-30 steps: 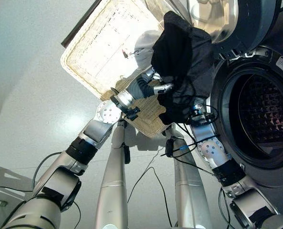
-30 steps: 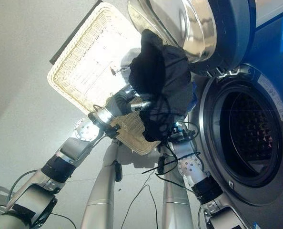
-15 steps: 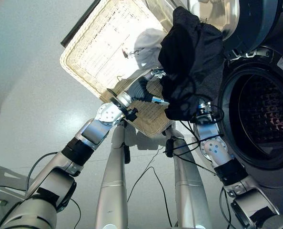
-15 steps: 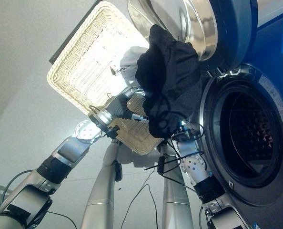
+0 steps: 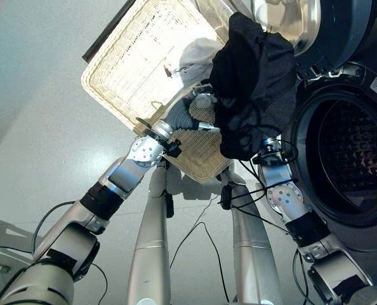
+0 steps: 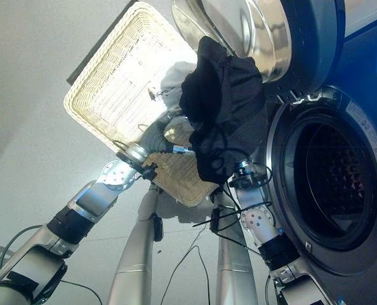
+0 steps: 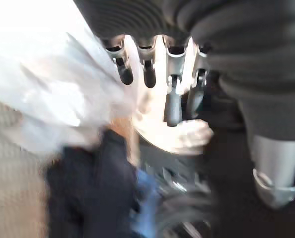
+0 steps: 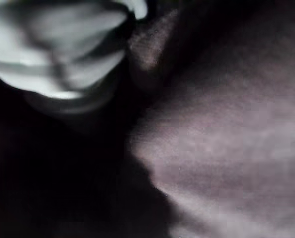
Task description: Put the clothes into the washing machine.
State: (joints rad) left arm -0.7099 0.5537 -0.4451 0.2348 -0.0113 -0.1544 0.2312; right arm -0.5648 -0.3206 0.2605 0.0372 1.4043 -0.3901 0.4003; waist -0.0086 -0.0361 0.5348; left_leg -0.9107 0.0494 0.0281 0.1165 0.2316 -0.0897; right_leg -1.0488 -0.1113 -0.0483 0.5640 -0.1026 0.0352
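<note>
With the black garment (image 5: pixel 255 82) draped over the right hand (image 5: pixel 269 148), grip hidden, and the left hand (image 5: pixel 198 114) slack-fingered above the wicker basket (image 5: pixel 144 60), carrying it into the washing machine drum (image 5: pixel 350 152) probably comes next.

Left arm: comes in from the lower left, bent at the elbow, forearm rising toward the middle.
Left hand (image 5: pixel 190 116): fingers (image 7: pixel 171 101) straight and slightly spread, thumb apart, holding nothing.
Right arm: comes in from the lower right, forearm rising steeply, wrist uppermost.
Right hand: buried under a dark garment (image 5: pixel 255 76) draped over it; its fingers are hidden.
</note>
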